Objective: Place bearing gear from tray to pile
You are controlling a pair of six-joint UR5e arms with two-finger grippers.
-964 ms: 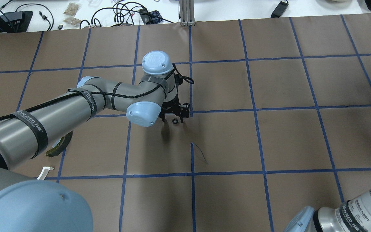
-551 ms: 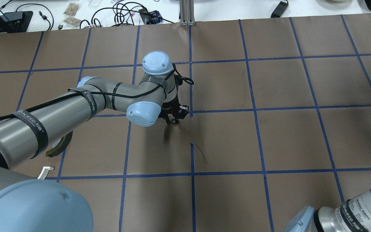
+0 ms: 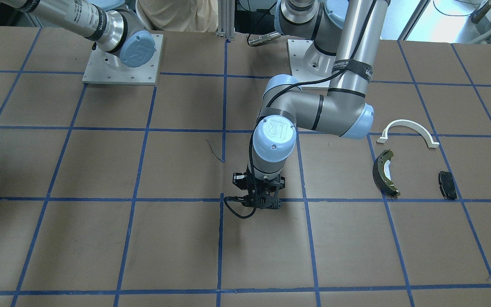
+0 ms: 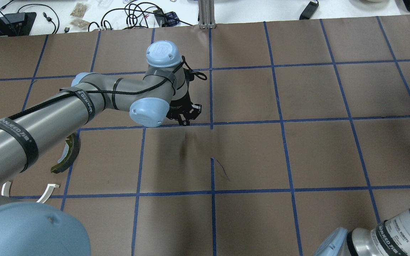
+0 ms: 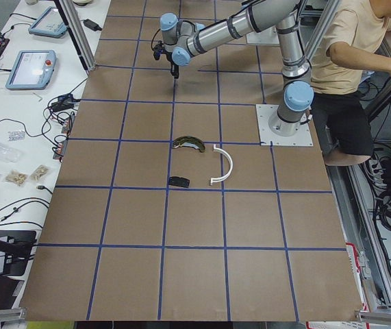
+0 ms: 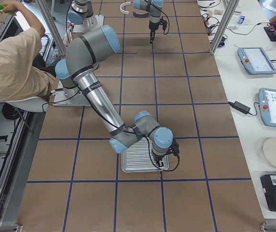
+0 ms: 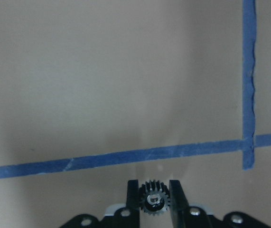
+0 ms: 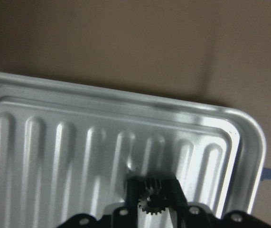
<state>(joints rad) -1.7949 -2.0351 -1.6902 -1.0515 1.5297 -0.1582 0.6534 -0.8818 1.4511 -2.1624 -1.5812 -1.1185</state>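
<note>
My left gripper (image 7: pixel 154 186) is shut on a small black toothed bearing gear (image 7: pixel 154 202) and holds it above the brown table near a blue tape cross; it also shows in the overhead view (image 4: pixel 184 122). The pile lies toward my left: a white arch (image 3: pixel 407 128), an olive brake shoe (image 3: pixel 384 172) and a black brake pad (image 3: pixel 447 184). My right gripper (image 8: pixel 153 183) is shut on a second bearing gear (image 8: pixel 149 199) just over the ribbed silver tray (image 8: pixel 126 97), at the table's right end (image 6: pixel 133 159).
The table is covered in brown paper with a blue tape grid. A small tear in the paper (image 4: pixel 221 167) sits near the middle. A seated person (image 6: pixel 12 58) is behind the robot bases. Tablets and cables lie on the white bench beyond the far edge.
My left gripper was open around the gear on the table, shut on it, then lifted it and moved left and away from the robot. The right arm has not visibly moved.
</note>
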